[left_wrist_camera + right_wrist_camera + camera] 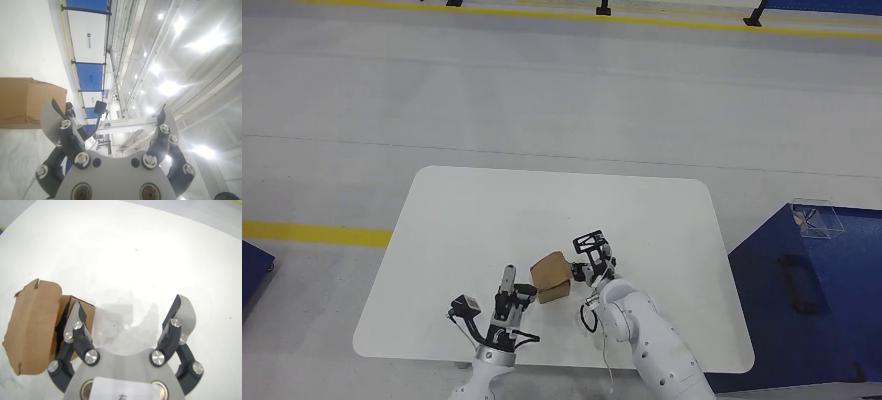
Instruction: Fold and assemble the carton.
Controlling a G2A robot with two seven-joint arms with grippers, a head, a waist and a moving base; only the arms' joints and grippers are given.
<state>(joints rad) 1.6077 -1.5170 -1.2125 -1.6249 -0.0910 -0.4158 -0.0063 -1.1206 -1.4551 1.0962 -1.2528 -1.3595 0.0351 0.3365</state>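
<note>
Carton (pixel 551 276): on counter (pixel 492 210), near front edge, between both arms | Progress: body looks formed, one flap (pixel 34 325) stands loose (closure judged outstanding) | Left end effector (pixel 109 113): spread wide, empty | Right end effector (pixel 128 306): spread wide, empty, just beside carton

The carton (pixel 551 276) sits on the surface (pixel 492 210) toward its near edge, between the left tool (pixel 514 288) and the right tool (pixel 590 244).
</note>
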